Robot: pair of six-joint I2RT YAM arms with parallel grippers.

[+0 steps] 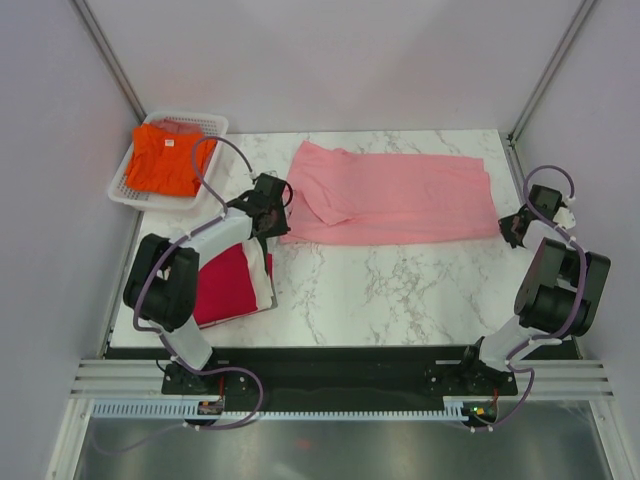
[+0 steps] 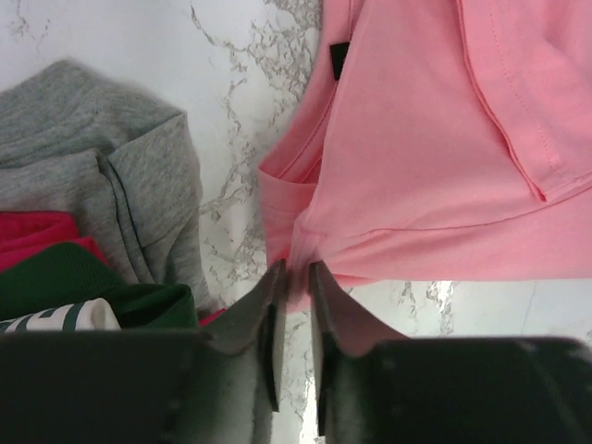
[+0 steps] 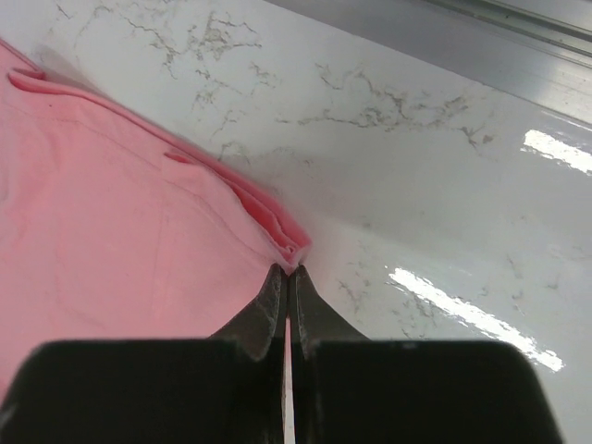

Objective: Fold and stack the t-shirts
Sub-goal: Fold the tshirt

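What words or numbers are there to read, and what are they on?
None can be read whole.
White letters on the dark green cloth: partly hidden, unreadable.
Black tag on the pink t-shirt: too small to tell.

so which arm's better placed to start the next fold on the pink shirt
Right, probably: the left gripper is slightly open at the hem of the pink shirt. The right gripper is shut, the shirt's corner pinched between its tips.
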